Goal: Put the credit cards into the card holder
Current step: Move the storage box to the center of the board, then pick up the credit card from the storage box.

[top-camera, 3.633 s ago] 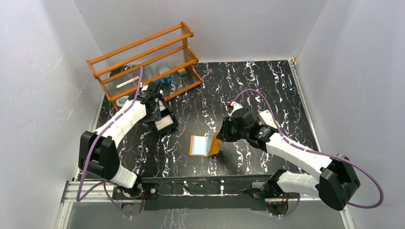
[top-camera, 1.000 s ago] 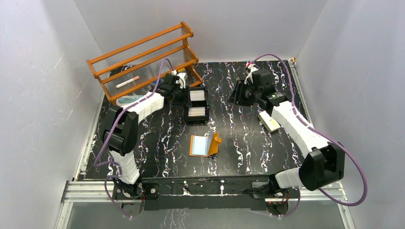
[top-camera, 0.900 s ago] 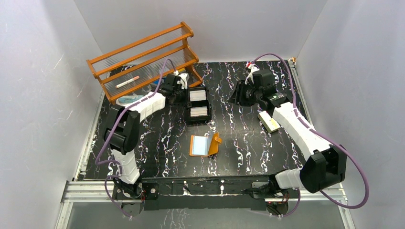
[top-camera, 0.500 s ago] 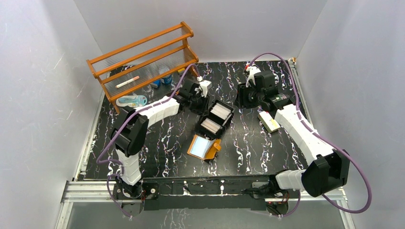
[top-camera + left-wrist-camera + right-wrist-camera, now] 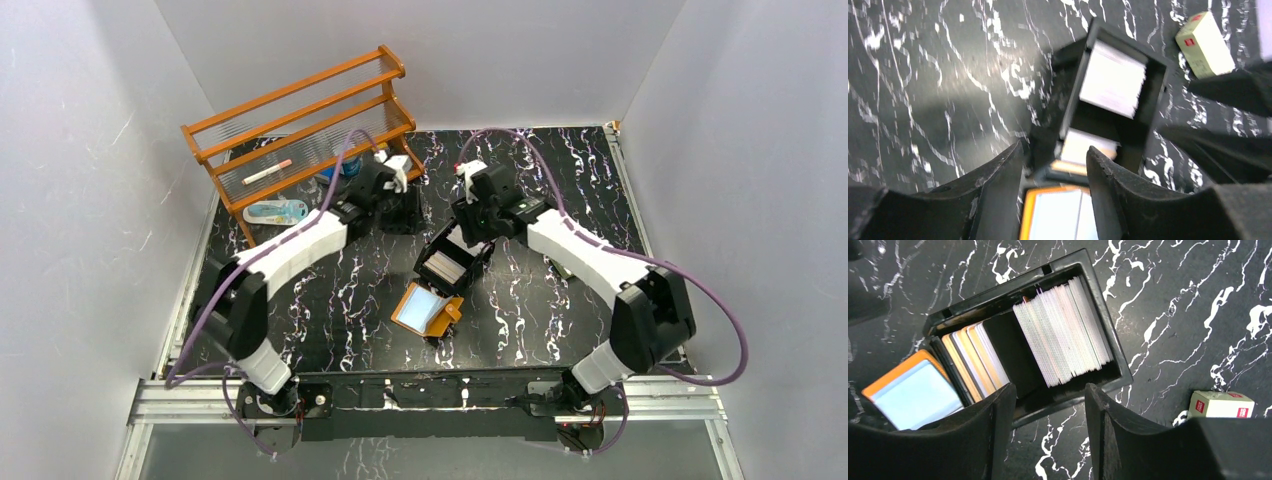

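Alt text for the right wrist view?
Black two-compartment tray holding two edge-on stacks of credit cards, seen from above between open jaws. The open orange card holder lies at lower left; a cream box sits lower right.

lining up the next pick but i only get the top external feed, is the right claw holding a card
Observer: No. The right wrist view shows the right claw open and empty above the black tray.
Operator: whats in the tray
Observer: Credit cards, edge-on. There's a thick white stack in one compartment and a thinner stack with tan ones in the other, on the card holder side.
Operator: left claw?
Observer: The left wrist view shows the left claw open, with nothing between its fingers.
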Tool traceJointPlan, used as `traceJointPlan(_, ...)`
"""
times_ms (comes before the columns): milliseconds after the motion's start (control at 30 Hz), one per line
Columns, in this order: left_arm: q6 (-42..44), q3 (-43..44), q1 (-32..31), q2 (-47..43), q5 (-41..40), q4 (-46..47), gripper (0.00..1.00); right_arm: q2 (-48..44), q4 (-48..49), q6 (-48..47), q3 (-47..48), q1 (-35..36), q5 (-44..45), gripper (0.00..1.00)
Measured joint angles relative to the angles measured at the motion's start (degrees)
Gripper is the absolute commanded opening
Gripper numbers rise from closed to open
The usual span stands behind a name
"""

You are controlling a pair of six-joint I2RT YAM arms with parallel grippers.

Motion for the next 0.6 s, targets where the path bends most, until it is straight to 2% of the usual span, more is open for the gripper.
traceJointPlan(100, -5.07, -8.79, 0.00, -10.08, 1.11, 0.13, 0.48, 3.19, 1.20, -2.43, 0.00, 2.64, 3.74, 0.62)
traceJointPlan(167, -6.91, -12.15, 0.00, -13.38, 2.05, 0.42, 0.49, 4.57, 1.70, -4.07, 0.00, 3.74, 5.90, 0.62)
traceJointPlan(433, -11.82, -24.41, 0.00, -23.76, 3.06, -0.94, 0.51, 5.73, 7.82, -10.51, -1.68, 7.48, 11.45, 0.65)
traceJointPlan(600, -13.05, -26.56, 0.00, -25.94, 3.04, -1.14, 0.51, 7.43, 10.73, -12.76, -1.97, 9.46, 13.40, 0.64)
